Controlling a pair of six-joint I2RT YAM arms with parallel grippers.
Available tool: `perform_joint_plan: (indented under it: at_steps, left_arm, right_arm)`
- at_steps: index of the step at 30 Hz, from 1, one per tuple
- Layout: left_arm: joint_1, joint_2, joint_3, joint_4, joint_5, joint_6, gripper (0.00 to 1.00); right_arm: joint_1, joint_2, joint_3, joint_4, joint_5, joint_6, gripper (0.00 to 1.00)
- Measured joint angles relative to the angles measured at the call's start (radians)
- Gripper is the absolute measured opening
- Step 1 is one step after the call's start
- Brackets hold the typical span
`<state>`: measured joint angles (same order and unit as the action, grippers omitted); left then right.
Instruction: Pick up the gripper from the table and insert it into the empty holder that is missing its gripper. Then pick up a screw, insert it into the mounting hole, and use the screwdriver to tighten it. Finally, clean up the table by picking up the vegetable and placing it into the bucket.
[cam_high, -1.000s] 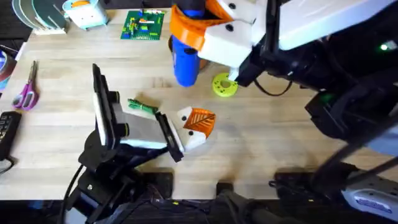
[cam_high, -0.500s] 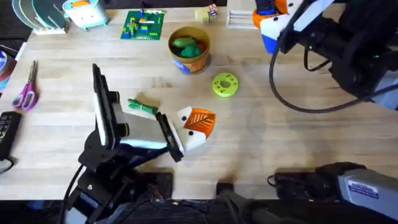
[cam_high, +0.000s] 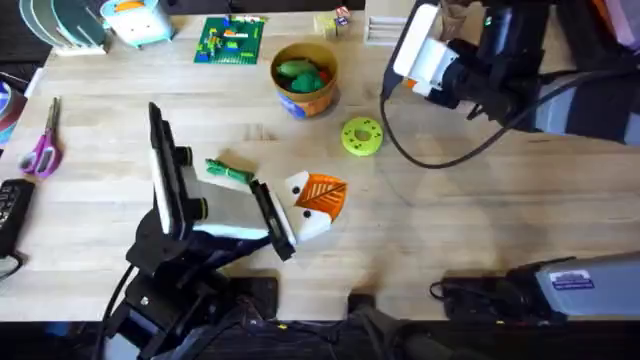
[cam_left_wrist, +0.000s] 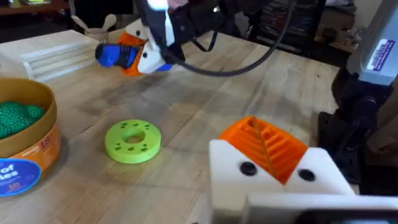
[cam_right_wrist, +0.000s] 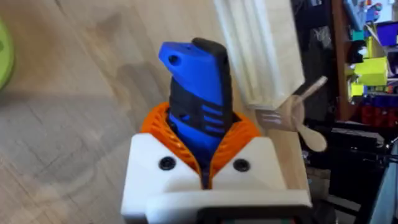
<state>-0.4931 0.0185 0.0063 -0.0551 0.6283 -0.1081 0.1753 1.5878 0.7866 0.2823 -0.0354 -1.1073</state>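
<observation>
The right claw (cam_right_wrist: 208, 165) grips the blue screwdriver (cam_right_wrist: 198, 93) between its orange pads, the tool jutting ahead of them. Rigid, smooth and probably tip-heavy, it looks best held mid-body. The left claw (cam_left_wrist: 273, 168) is closed on nothing, beside the green disc (cam_left_wrist: 133, 139).

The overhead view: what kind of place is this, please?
Probably a robot lab workbench: a wooden table with scissors, a bucket and a green disc, and the right tool clamping a blue screwdriver.
</observation>
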Motion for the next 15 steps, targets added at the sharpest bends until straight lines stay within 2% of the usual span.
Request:
perform_joint_plan:
  at_steps: [6, 7, 9, 10, 14, 15]
  left_arm:
    - [0.0, 0.0, 0.0, 0.0, 0.0, 0.0, 0.018]
    - [0.0, 0.0, 0.0, 0.0, 0.0, 0.0, 0.018]
    - [0.0, 0.0, 0.0, 0.0, 0.0, 0.0, 0.018]
    - [0.0, 0.0, 0.0, 0.0, 0.0, 0.0, 0.018]
    - [0.0, 0.0, 0.0, 0.0, 0.0, 0.0, 0.018]
    - [0.0, 0.0, 0.0, 0.0, 0.0, 0.0, 0.018]
  right_arm:
    - [0.055, 0.126, 0.0, -0.007, 0.1, -0.114, 0.027]
    - [0.062, 0.131, 0.002, -0.014, 0.11, -0.122, 0.077]
    - [0.073, 0.133, 0.007, -0.027, 0.122, -0.128, 0.242]
    - [0.077, 0.132, 0.013, -0.031, 0.126, -0.133, 0.362]
    - [0.088, 0.128, 0.043, -0.038, 0.148, -0.15, 0.926]
    - [0.09, 0.124, 0.053, -0.051, 0.15, -0.149, 0.974]
